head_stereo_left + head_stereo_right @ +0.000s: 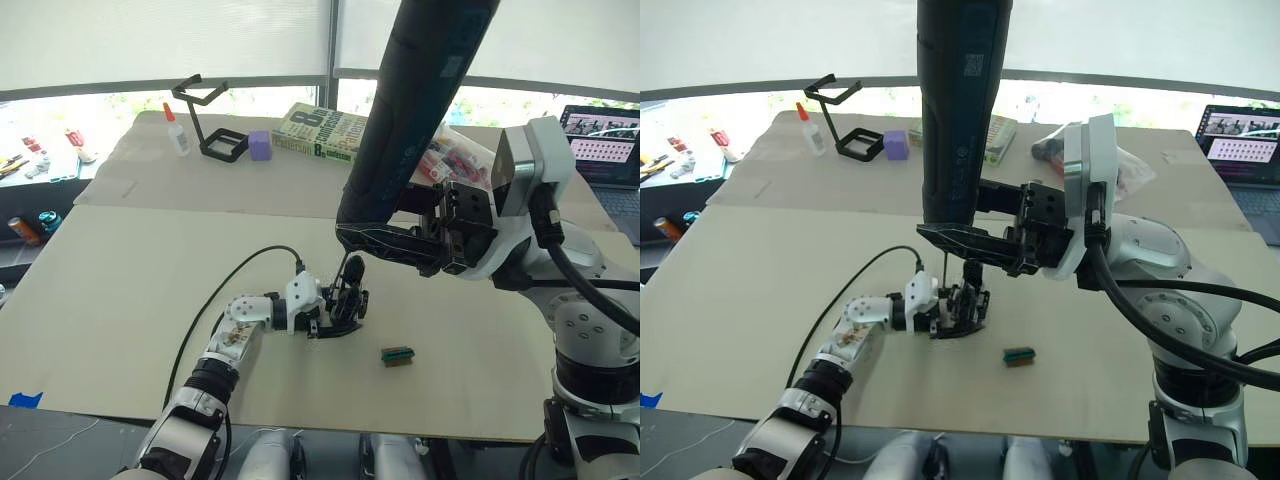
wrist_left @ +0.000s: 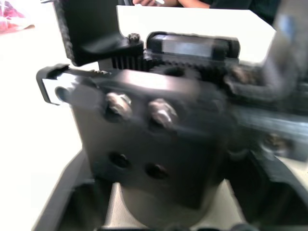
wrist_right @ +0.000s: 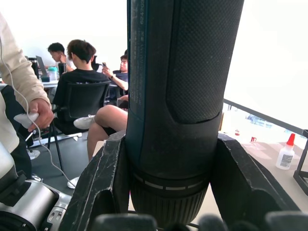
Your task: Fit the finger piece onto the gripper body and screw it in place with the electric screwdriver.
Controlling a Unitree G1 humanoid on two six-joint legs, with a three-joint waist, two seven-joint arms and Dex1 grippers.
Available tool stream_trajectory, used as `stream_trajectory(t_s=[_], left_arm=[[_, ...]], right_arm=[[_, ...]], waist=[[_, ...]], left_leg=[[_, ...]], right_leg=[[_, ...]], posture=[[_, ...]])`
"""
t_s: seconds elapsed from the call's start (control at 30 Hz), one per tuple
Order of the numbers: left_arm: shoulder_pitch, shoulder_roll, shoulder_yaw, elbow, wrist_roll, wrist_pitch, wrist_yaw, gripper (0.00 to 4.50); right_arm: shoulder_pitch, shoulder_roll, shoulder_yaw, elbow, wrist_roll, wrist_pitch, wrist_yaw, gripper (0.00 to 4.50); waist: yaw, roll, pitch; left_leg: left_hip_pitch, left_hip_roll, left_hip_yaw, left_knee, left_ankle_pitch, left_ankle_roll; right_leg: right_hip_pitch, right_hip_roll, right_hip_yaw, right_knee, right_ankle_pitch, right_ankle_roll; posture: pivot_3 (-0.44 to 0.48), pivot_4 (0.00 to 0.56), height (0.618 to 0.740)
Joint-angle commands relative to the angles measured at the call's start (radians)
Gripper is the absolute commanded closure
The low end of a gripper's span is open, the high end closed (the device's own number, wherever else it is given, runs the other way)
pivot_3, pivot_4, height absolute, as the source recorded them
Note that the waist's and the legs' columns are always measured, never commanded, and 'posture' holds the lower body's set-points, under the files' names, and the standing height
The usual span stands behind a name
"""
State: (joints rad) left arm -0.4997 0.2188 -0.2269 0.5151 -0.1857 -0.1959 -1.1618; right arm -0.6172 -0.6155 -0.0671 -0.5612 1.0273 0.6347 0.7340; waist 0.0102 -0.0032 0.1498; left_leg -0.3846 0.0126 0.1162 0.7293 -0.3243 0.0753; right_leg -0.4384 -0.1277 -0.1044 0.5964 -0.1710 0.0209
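now, right gripper (image 1: 985, 240): clenched around the upright electric screwdriver (image 1: 960, 110)
left gripper (image 1: 335, 308): grasping the gripper body (image 2: 159, 144) on the table (image 1: 120, 290)

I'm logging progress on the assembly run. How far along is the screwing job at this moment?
Done: the left end effector grips the gripper body on the table, and the right end effector is clamped on the electric screwdriver. In hand: the screwdriver stands upright with its bit just above the body, apparently lining up. Left: driving the screw home; whether the finger piece is already seated can't be told.
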Motion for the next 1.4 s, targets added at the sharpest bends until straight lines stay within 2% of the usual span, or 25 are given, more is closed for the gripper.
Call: stream_trajectory(t_s=[0.03,0.27,0.47,0.7,0.87,0.93,1.03,1.07,1.4], left_arm=[[0.030,0.008,0.013,-0.019,0.002,-0.012,0.021,0.06],[0.116,0.043,0.021,-0.166,-0.006,0.000,0.056,0.06],[0.210,0.046,0.008,-0.326,0.004,0.077,0.149,0.06],[0.222,0.006,-0.027,-0.346,0.050,0.149,0.248,0.06],[0.201,0.010,-0.048,-0.329,0.084,0.176,0.271,0.06],[0.198,0.016,-0.049,-0.328,0.083,0.185,0.269,0.57],[0.192,0.029,-0.041,-0.320,0.078,0.184,0.266,1.88],[0.189,0.032,-0.036,-0.315,0.072,0.179,0.262,2.10],[0.054,0.030,-0.016,-0.123,0.024,0.059,0.130,2.05]], right_arm=[[-0.016,-0.004,-0.052,-0.038,0.032,-0.021,-0.001,2.57],[-0.025,-0.005,-0.051,-0.030,0.039,-0.020,0.001,2.57],[-0.024,0.002,-0.045,-0.030,0.038,-0.021,-0.002,2.57],[-0.026,0.008,-0.037,-0.031,0.041,-0.018,-0.002,2.57],[-0.035,0.008,-0.036,-0.025,0.043,-0.015,0.003,2.57],[-0.037,0.008,-0.036,-0.024,0.042,-0.014,0.004,2.57],[-0.040,0.008,-0.035,-0.022,0.039,-0.015,0.004,2.57],[-0.039,0.007,-0.036,-0.022,0.039,-0.015,0.004,2.57],[-0.037,0.004,-0.041,-0.024,0.047,-0.013,0.007,2.57]], waist=[[0.000,0.000,0.000],[-0.008,0.000,0.000],[-0.004,0.000,0.000],[0.003,0.000,0.000],[0.005,0.000,0.000],[0.003,0.000,0.000],[0.003,0.000,0.000],[0.002,0.000,0.000],[0.003,0.000,0.000]], left_leg=[[0.000,0.000,0.000,0.000,0.000,0.000],[0.000,0.000,0.000,0.000,0.000,0.000],[0.000,0.000,0.000,0.000,0.000,0.000],[0.000,0.000,0.000,0.000,0.000,0.000],[0.000,0.000,0.000,0.000,0.000,0.000],[0.000,0.000,0.000,0.000,0.000,0.000],[0.000,0.000,0.000,0.000,0.000,0.000],[0.000,0.000,0.000,0.000,0.000,0.000],[0.000,0.000,0.000,0.000,0.000,0.000]], right_leg=[[0.000,0.000,0.000,0.000,0.000,0.000],[0.000,0.000,0.000,0.000,0.000,0.000],[0.000,-0.001,0.000,0.000,0.000,0.000],[0.000,-0.001,0.000,0.000,0.000,0.000],[0.000,-0.001,0.000,0.000,0.001,0.000],[0.000,-0.001,0.000,0.000,0.002,-0.001],[0.000,-0.001,0.000,0.000,0.002,-0.001],[0.000,-0.001,0.000,0.000,0.002,-0.001],[0.000,-0.001,0.000,0.000,0.002,-0.001]], posture=[[0.000,0.150,0.740],[0.000,0.150,0.740],[0.000,0.150,0.740],[0.000,0.150,0.740],[0.000,0.150,0.740],[0.000,0.150,0.740],[0.000,0.150,0.740],[0.000,0.150,0.740],[0.000,0.150,0.740]])
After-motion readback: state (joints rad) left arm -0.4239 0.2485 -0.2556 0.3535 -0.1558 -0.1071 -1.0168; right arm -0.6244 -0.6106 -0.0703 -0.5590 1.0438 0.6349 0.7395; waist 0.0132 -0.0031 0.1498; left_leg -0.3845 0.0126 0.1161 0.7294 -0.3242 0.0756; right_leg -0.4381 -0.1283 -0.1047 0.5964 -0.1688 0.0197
